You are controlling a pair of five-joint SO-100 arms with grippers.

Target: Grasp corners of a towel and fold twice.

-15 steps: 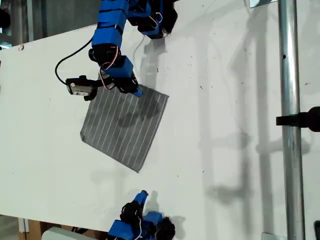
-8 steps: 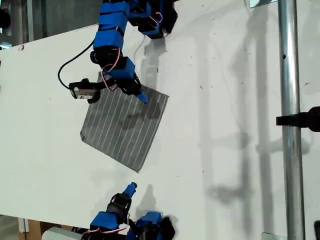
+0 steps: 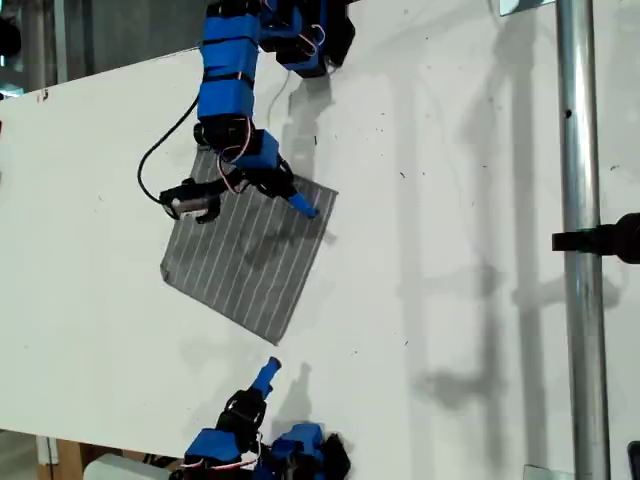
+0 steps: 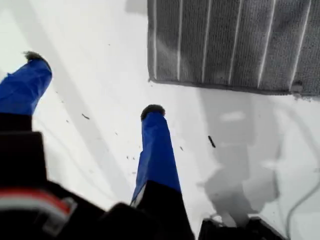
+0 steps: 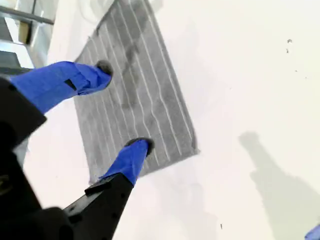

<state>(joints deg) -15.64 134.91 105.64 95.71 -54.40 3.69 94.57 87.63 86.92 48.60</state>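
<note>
Towel [image 3: 246,256]: laid flat on the white table [image 3: 450,200], left of centre in the exterior view
My first gripper [image 4: 92,85]: jaws spread wide, nothing held, table beneath, towel edge just ahead
My second gripper [image 5: 125,107]: jaws parted, nothing gripped, held above the towel

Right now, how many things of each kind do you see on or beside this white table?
Grey striped towel: 1
Blue claws: 2, my first claw and my second claw, both open
Metal pole: 1
Total: 4
</note>
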